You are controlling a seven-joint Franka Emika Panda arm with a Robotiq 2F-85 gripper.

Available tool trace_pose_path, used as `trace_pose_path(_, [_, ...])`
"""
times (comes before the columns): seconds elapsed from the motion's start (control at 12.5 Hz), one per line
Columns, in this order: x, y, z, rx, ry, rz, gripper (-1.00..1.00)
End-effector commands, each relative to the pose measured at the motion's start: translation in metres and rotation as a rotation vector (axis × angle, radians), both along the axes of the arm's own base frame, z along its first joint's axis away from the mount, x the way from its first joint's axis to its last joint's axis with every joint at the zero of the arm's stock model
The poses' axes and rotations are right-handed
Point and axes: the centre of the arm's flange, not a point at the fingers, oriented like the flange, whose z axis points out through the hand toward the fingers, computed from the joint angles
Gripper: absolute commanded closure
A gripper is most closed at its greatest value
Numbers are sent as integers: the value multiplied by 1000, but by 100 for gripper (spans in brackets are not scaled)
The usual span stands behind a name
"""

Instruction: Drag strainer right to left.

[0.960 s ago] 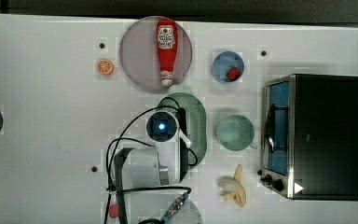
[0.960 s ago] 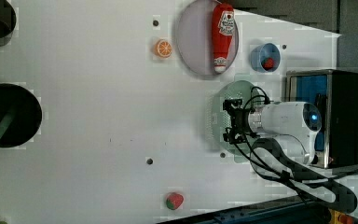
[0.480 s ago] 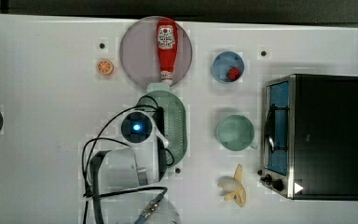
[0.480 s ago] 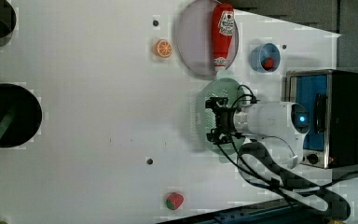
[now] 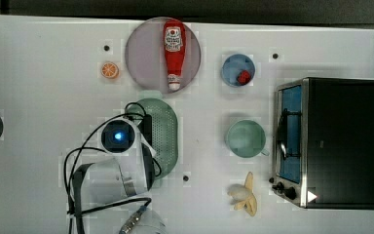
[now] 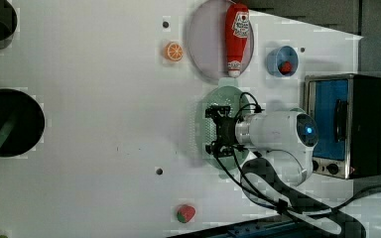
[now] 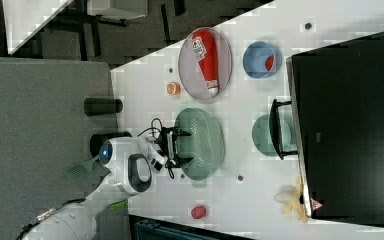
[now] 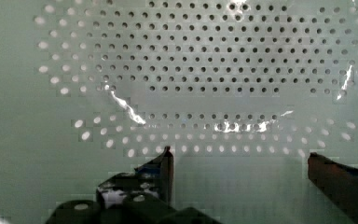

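strainer: pale mint-green oval perforated plastic strainer (image 5: 164, 135) sits mid-worktop, just below the round grey-lilac plate (image 5: 143, 53) in the top view, well apart from the teal-green cup with handle (image 5: 245, 138) on the top view's right.
plate load: red ketchup bottle (image 5: 174, 51) lying on it.
end effector: black two-finger end effector (image 6: 217, 130) down inside the strainer bowl, over its half nearer the top view's left; fingers (image 8: 166, 164) spread about as wide as they go, clamped on nothing. Wrist view shows both tips against the holed floor of the strainer (image 8: 205, 79); actual contact can't be confirmed.
step: drag in hand, my read; the fingers push from inside the bowl instead of gripping the rim.
progress: strainer is already well clear of the cup, but open worktop remains toward the top view's left edge.
next move: keep tips low and sweep toward the top view's left, steady height so the wall stays engaged.
risk: light plastic may tip or ride up over the fingers; orange slice (image 5: 109, 70) lies near the path.
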Motion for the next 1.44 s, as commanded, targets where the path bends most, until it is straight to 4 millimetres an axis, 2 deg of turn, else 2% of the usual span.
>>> trace_pose_path(0.08, [7,30,5,1,-13,-70,-100])
trace_pose_path(0.64, [26,106,4,40,-25,-62,-100])
trace_pose_path(0.96, [32,138,-2,57,-21,-97,-100])
trace_pose_path(1.44, [29,181,-6,75,-19,-89,-100])
